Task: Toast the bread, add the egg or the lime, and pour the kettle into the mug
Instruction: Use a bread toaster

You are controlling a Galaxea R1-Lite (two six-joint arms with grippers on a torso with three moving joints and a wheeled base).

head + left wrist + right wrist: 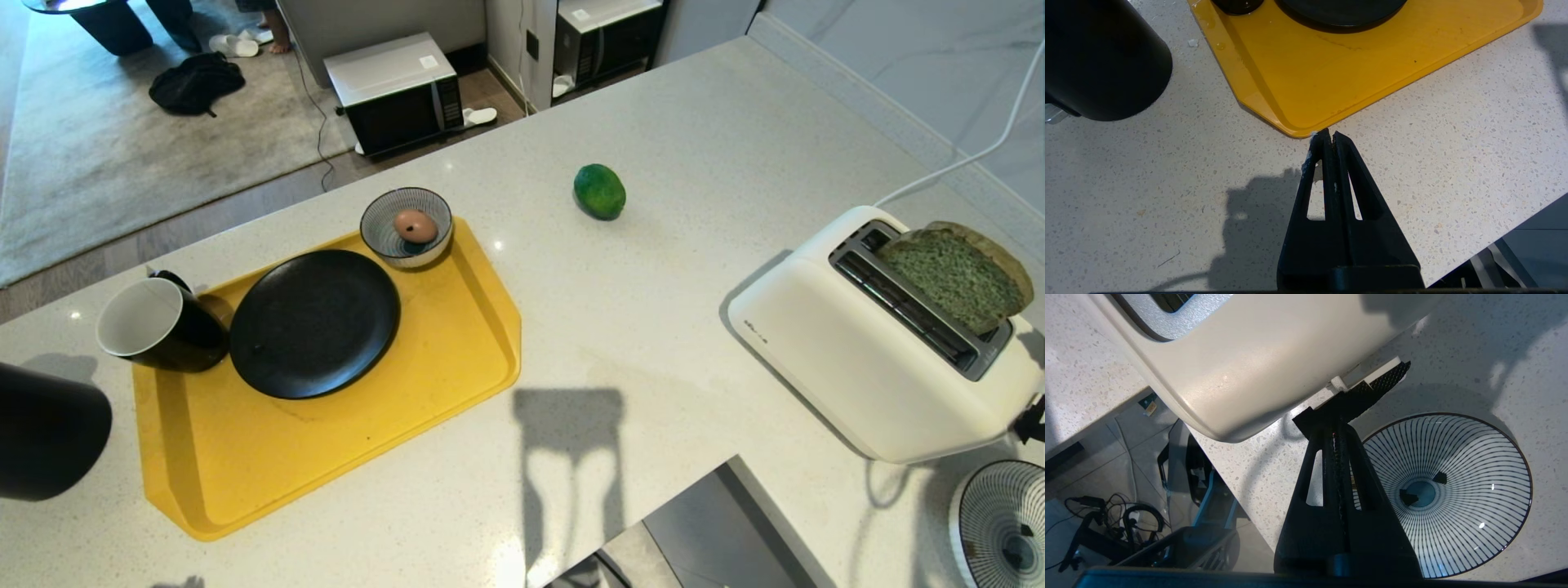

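Note:
The pale green bread (955, 273) stands half out of a slot of the white toaster (857, 367) at the right. On the bare counter lies the lime (599, 191). A brown egg (415, 225) sits in a striped bowl (384, 214) on the yellow tray (457, 359), next to a black plate (314, 322) and the mug (155, 327). The kettle (45, 433) stands at the left edge. My right gripper (1336, 426) is shut, its tips against the black lever (1384, 377) at the toaster's end. My left gripper (1329, 134) is shut and empty above the counter by the tray's corner (1298, 126).
A second striped bowl (1000, 523), empty, sits right beside the toaster's near end. The counter's edge cuts in close in front of me (718, 490). The toaster's white cord (980, 151) runs to the back wall. A microwave (396, 90) stands on the floor beyond.

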